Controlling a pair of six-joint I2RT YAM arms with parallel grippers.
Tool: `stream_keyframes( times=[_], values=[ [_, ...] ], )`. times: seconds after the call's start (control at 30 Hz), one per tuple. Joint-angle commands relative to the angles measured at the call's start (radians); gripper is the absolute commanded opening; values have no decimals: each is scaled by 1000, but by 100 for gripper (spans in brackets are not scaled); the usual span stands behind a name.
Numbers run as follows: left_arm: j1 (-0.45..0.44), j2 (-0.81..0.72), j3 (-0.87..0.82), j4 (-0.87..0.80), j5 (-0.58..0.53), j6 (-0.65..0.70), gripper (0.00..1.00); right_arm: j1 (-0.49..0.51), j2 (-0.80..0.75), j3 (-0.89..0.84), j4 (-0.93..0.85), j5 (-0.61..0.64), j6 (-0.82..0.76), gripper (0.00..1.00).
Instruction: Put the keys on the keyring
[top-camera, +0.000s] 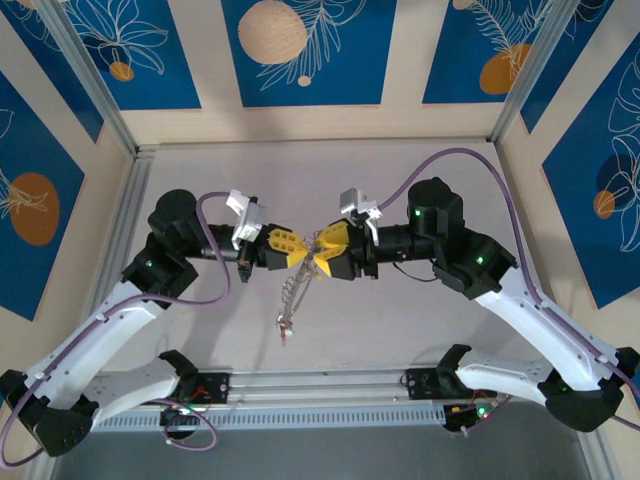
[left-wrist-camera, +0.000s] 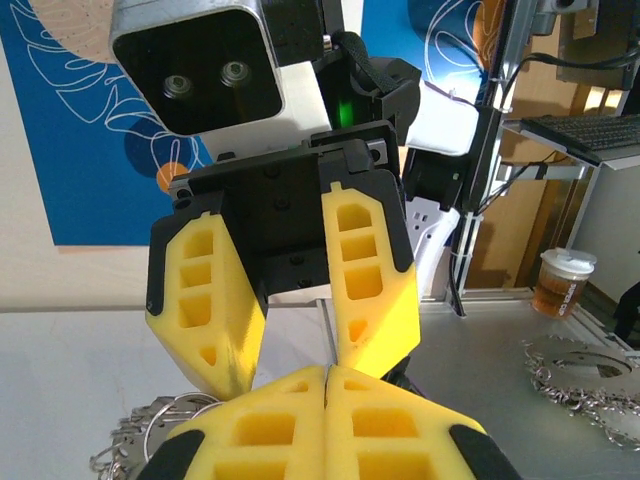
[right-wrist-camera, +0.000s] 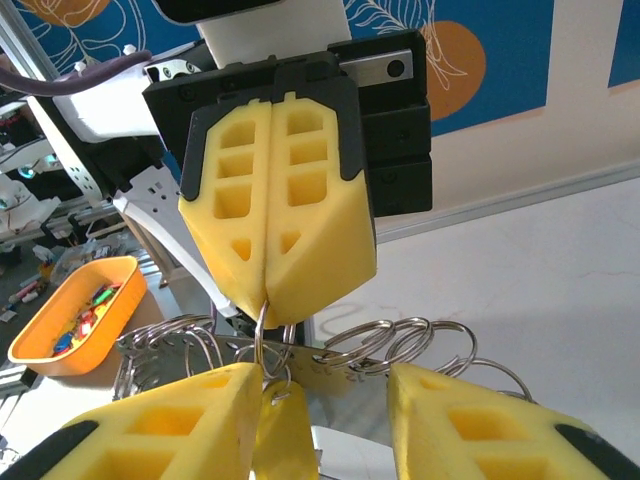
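Observation:
Above the table's middle, my two grippers meet tip to tip. My left gripper (top-camera: 303, 255) (left-wrist-camera: 327, 372) (right-wrist-camera: 268, 295) is shut on the thin wire of the keyring (right-wrist-camera: 258, 335), which hangs below the tips as a grey loop (top-camera: 292, 300). Facing it, my right gripper (top-camera: 319, 252) (right-wrist-camera: 322, 378) stands open. A key's yellow tag (right-wrist-camera: 285, 430) dangles from a small ring just beside the right gripper's left finger (right-wrist-camera: 180, 425), not pinched. Several split rings (right-wrist-camera: 410, 335) and a flat metal blade (right-wrist-camera: 345, 355) hang between the two grippers. A bit of red (top-camera: 287, 337) shows at the loop's low end.
An orange tray (right-wrist-camera: 30, 345) of coloured pieces sits off to the left in the right wrist view. A bunch of metal rings (left-wrist-camera: 590, 385) hangs above the table (top-camera: 400, 310), with a drink cup (left-wrist-camera: 563, 282) beyond it. The arm bases (top-camera: 200, 385) line the near edge.

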Motion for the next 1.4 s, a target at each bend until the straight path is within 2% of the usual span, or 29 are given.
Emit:
stream_keyframes(
  times=[0.0,0.23,0.37,0.53,0.77,0.9,1.0,1.1,1.2,1.23,1.37],
  values=[
    [3,-11,2,88,1,-11,0,19,2,-2,22,30,-19,41],
    [6,-7,6,77,4,1,0,19,-45,-35,42,50,-35,46],
    [5,-2,5,83,12,-2,0,12,-45,-34,48,43,-35,44],
    [6,2,-2,100,18,-14,0,11,-17,-36,99,11,-23,33],
    [5,0,-2,98,20,-13,0,16,8,-26,109,-6,-26,24],
    [5,4,-10,107,19,-16,0,19,10,-22,109,2,-37,3],
    [6,7,-3,84,15,-4,0,26,4,-24,105,22,-60,0],
    [5,9,28,-40,-17,67,0,37,3,13,23,118,-112,0],
    [6,19,101,-294,-86,221,3,38,21,85,-113,205,-171,0],
    [5,27,133,-388,-126,281,12,38,33,110,-167,238,-189,0],
    [5,68,230,-628,-241,442,34,37,96,210,-338,328,-228,0]
  ],
)
